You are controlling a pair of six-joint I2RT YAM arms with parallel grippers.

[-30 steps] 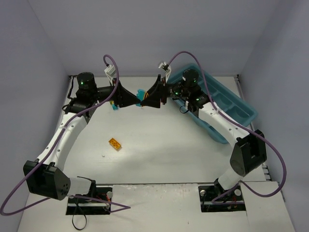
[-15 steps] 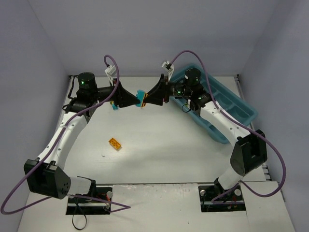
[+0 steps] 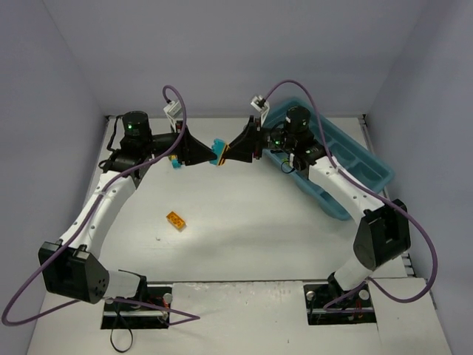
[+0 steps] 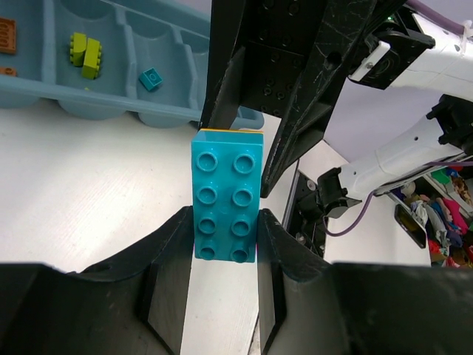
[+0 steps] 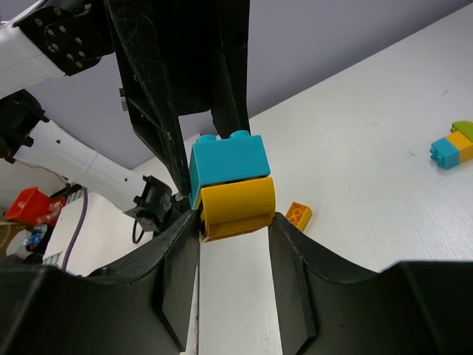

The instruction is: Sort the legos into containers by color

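A two-colour stack hangs in the air between my grippers. My left gripper is shut on its cyan brick. My right gripper is shut on its yellow-orange brick, with the cyan brick joined on top. The teal tray lies at the back right. In the left wrist view its compartments hold lime bricks, a small cyan brick and brown-orange bricks.
A yellow-orange brick lies on the table left of centre; it also shows in the right wrist view. A small lime, cyan and yellow stack lies under the left arm. Walls enclose the table.
Both grippers and the stack between them have shifted slightly to the right. The left gripper's hold on the stack is the same; the right gripper has now closed on it.
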